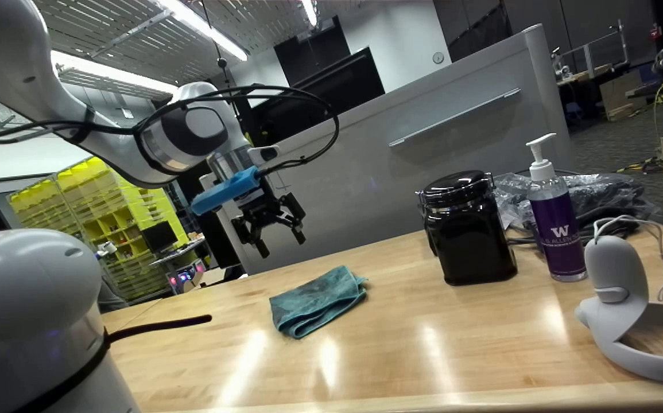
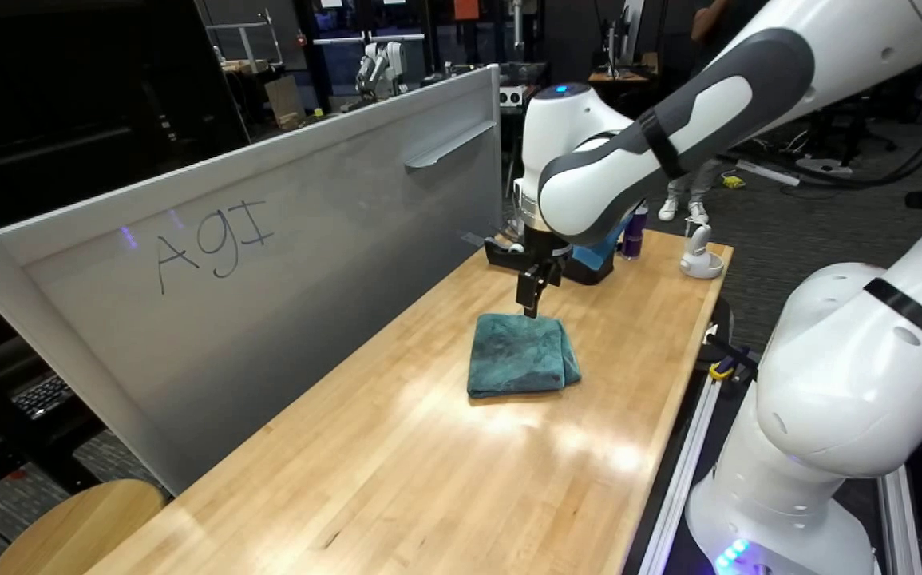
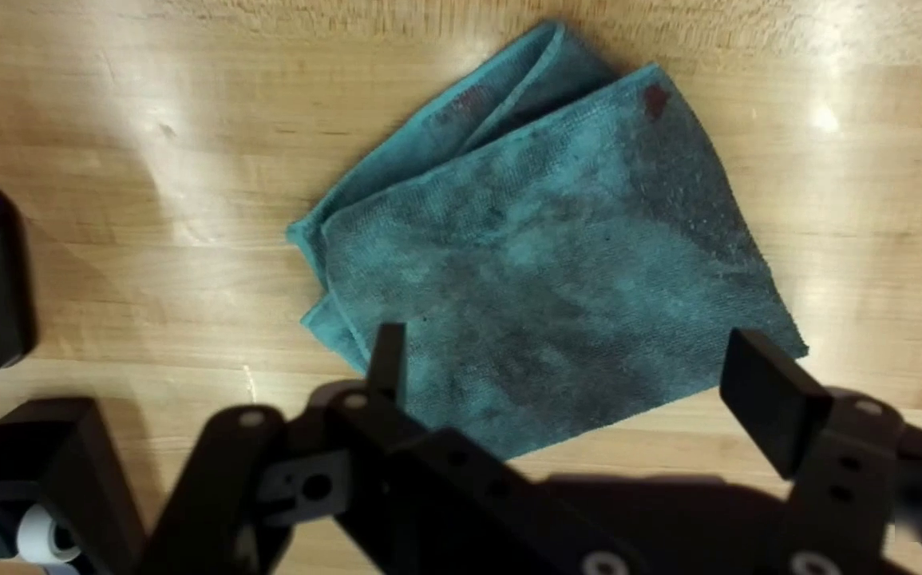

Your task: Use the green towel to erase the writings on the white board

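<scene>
A pale wooden table [image 2: 397,455] runs along the face of an upright white board [image 2: 301,287], on which the handwritten letters "AGI" [image 2: 217,242] stand legible and unerased. A black jar [image 1: 469,235], an upright pump bottle [image 1: 558,232] and a grey hand controller [image 1: 618,298] occupy the table toward one end, apart from the towel.

Item: green towel [image 3: 548,271]. It lies folded and flat on the table, apart from the board, and shows dark patches and a small reddish spot. Assessment: light, soft and limp, with little risk of damage; the textured weave should resist slipping. The layers are likely to bunch readily under a squeeze, though a shallow pinch could take the top ply alone and let the fold fall open. Advised hold: a deep pinch near the middle, through all layers, leaving a broad pad beneath for wiping. The uneven edge, where the plies part at upper left in the wrist view, is judged the poorer place.

End effector [image 1: 281,243]: fingers [image 3: 776,399] spread wide, nothing held between them. It points down, with a clear gap above the towel in an exterior view. In the wrist view the fingers straddle the towel's lower portion, each overlapping its outline at one side. The arm [image 2: 748,96] slopes down from above. Judged stage: approach, grasp not yet made; a centred descent appears called for.
</scene>
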{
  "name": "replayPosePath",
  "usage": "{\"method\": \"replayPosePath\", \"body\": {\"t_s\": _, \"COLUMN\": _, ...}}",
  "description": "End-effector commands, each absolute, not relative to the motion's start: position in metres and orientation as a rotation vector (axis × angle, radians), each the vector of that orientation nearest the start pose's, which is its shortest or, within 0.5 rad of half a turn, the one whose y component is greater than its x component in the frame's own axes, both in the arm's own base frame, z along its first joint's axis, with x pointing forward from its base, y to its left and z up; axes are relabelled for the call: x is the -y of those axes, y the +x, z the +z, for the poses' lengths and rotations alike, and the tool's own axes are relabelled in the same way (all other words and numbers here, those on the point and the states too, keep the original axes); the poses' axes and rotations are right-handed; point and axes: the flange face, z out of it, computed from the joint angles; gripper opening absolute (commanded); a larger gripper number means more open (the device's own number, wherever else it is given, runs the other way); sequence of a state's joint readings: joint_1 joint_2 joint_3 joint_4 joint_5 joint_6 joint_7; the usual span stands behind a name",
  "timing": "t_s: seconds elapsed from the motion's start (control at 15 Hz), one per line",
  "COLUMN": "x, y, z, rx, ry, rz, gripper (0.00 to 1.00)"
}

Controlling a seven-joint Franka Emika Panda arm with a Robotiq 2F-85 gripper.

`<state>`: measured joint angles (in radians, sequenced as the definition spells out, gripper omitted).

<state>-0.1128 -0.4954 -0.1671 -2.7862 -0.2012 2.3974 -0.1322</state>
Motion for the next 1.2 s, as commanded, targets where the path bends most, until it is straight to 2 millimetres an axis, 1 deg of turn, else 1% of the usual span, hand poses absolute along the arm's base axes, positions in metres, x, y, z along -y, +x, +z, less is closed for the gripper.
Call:
{"method": "replayPosePath", "body": {"t_s": 0.0, "x": 0.107, "y": 0.360, "z": 0.331, "rx": -0.050, "ry": -3.205, "rz": -0.144, "gripper": 1.00}}
{"method": "replayPosePath", "body": {"t_s": 0.33, "x": 0.114, "y": 0.368, "z": 0.281, "rx": -0.105, "ry": -3.207, "rz": -0.099, "gripper": 1.00}}
{"method": "replayPosePath", "body": {"t_s": 0.6, "x": 0.114, "y": 0.370, "z": 0.243, "rx": -0.115, "ry": -3.207, "rz": -0.073, "gripper": 1.00}}
{"method": "replayPosePath", "body": {"t_s": 0.87, "x": 0.110, "y": 0.370, "z": 0.214, "rx": -0.150, "ry": -3.212, "rz": -0.063, "gripper": 1.00}}
{"method": "replayPosePath", "body": {"t_s": 0.93, "x": 0.109, "y": 0.370, "z": 0.208, "rx": -0.159, "ry": -3.214, "rz": -0.062, "gripper": 0.75}}
{"method": "replayPosePath", "body": {"t_s": 1.0, "x": 0.108, "y": 0.370, "z": 0.203, "rx": -0.168, "ry": -3.212, "rz": -0.058, "gripper": 0.99}}
{"method": "replayPosePath", "body": {"t_s": 1.07, "x": 0.107, "y": 0.371, "z": 0.199, "rx": -0.183, "ry": -3.213, "rz": -0.067, "gripper": 0.95}}
{"method": "replayPosePath", "body": {"t_s": 1.13, "x": 0.107, "y": 0.373, "z": 0.200, "rx": -0.192, "ry": -3.211, "rz": -0.082, "gripper": 0.71}}
